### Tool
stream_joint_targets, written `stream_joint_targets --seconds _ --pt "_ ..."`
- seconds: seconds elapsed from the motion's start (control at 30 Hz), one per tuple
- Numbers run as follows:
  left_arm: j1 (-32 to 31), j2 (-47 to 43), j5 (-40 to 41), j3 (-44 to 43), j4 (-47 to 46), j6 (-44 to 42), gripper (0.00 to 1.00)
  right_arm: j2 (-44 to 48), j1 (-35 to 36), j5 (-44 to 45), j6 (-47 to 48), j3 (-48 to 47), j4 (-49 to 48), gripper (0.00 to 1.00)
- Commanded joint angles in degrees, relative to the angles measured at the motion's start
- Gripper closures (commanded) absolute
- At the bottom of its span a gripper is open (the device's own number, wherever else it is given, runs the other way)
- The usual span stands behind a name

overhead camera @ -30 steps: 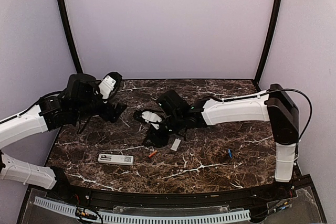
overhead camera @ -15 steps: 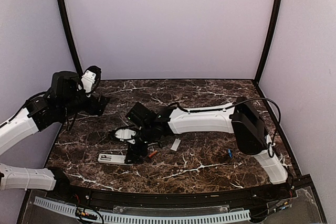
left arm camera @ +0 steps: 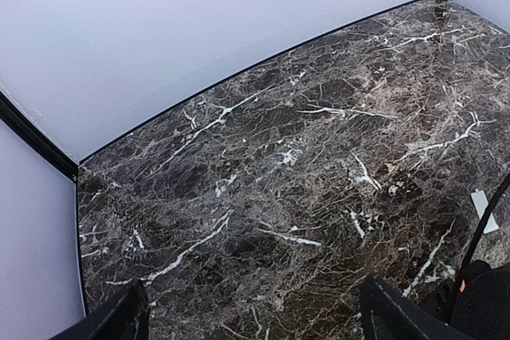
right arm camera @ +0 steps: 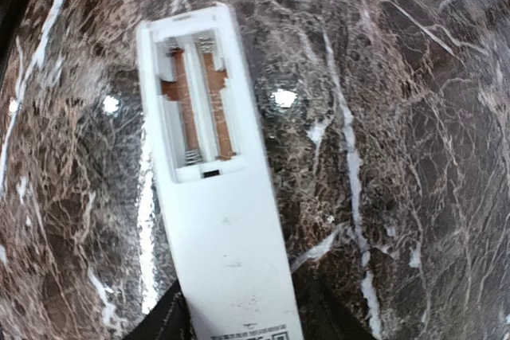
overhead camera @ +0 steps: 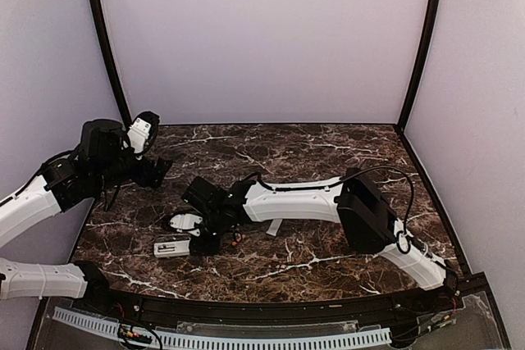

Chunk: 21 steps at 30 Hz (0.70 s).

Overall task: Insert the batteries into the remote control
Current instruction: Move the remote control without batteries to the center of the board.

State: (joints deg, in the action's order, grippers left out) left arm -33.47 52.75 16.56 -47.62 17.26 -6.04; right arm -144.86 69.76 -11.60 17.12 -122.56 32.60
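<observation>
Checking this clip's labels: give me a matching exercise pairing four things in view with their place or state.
Things:
1. remote control
2. left gripper
3. right gripper
4. white cover piece

States:
A. flat on the table under the right forearm
B. back up, battery bay open and empty
C. open over bare marble at the far left
D. fingers either side of the remote's label end

Pairs: 1-B, 2-C, 3-D, 4-A

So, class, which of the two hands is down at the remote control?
The right hand, with fingers on either side of the remote control; the left hand hangs open, far off at the back left.
</observation>
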Motion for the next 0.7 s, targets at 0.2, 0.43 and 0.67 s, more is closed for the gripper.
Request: stream_joint_targets --seconds 0.2,0.43,0.67 --pt "0.8 -2.5 -1.6 2.5 -2.6 -1.7 0.09 6.4 1.3 -1.7 0.1 4.3 2.5 0.72" --pt "0.9 -3.3 -2.4 3.6 -3.5 -1.8 0.09 20.3 1.3 -4.0 1.3 18.0 0.7 0.75" --pt "1.0 -4.0 -3.5 4.8 -4.5 -1.3 0.09 32.2 1.3 -2.9 0.9 40.7 2.5 0.73"
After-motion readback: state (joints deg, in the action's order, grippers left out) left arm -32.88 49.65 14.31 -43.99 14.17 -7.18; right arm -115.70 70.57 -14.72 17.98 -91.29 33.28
